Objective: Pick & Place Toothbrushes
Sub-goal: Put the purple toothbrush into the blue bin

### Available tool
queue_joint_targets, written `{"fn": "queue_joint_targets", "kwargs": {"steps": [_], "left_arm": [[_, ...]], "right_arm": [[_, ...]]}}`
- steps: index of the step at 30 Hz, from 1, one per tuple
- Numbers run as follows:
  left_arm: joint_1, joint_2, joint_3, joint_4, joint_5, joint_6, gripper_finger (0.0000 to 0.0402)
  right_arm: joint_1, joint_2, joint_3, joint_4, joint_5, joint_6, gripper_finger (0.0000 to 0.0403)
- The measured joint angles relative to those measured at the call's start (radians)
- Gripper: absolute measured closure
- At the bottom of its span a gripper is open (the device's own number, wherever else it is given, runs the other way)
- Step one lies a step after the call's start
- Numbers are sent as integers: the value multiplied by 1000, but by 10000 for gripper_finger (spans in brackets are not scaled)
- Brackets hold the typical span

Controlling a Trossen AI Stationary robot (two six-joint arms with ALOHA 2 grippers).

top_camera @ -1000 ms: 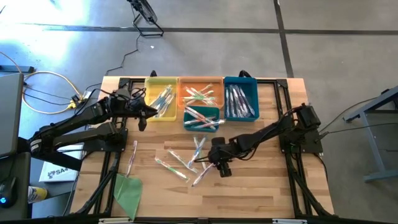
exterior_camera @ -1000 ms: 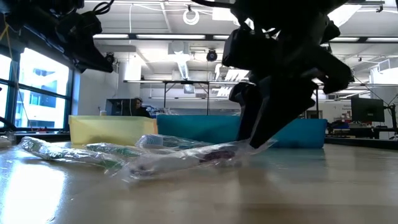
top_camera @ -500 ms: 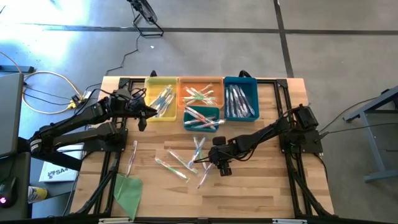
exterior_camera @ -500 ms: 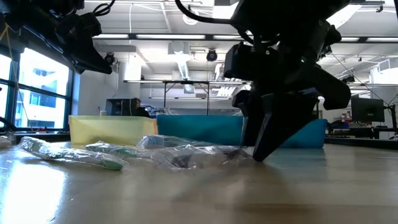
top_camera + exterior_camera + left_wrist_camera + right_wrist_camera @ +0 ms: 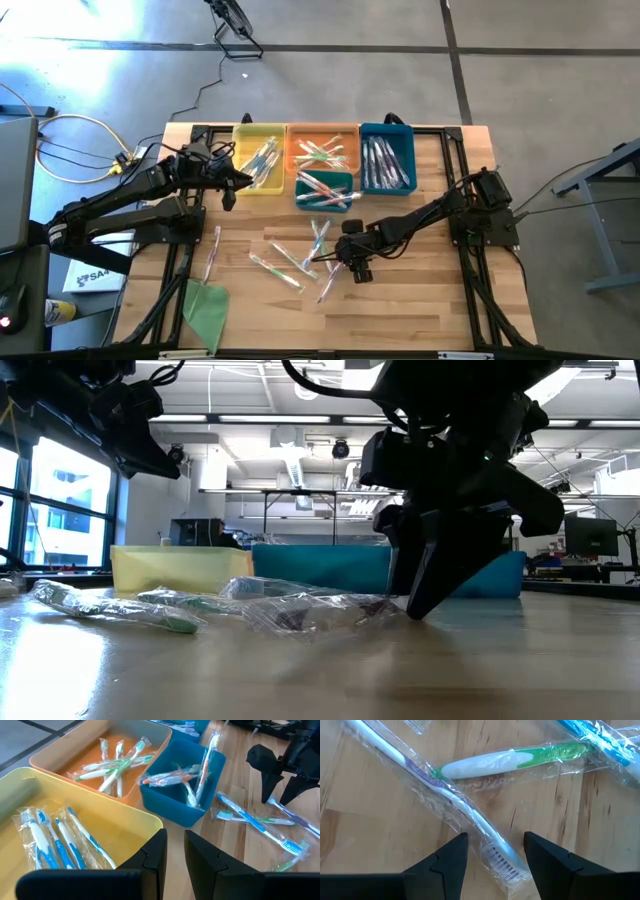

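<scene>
Several wrapped toothbrushes lie loose on the wooden table. My right gripper is open and low over a white-and-purple toothbrush. One finger stands on each side of its bristle end. A green-and-white toothbrush lies with its handle end at that brush and a blue one lies beyond. My left gripper hangs by the yellow bin, empty, with a narrow gap between its fingers. My right gripper straddles the purple toothbrush's bristle end, coming slanting from above and from the table's right. I cannot tell whether its fingertips touch the clear wrapper. The brush lies flat on the table.
At the far edge stand a yellow bin, an orange bin and a blue bin, with a small teal bin in front; all hold brushes. A pink brush and a green sheet lie near left.
My right gripper has sunk a little toward the table and tipped slightly. The wrapped purple toothbrush has shifted. Its end by the fingers was raised and now lies flat on the table. Nothing has moved in the last half second.
</scene>
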Motion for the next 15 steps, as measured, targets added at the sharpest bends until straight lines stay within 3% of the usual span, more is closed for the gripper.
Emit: {"fn": "queue_joint_targets", "kwargs": {"steps": [15], "left_arm": [[0,0,0,0,0,0,337]], "right_arm": [[0,0,-1,0,0,-6,215]]}}
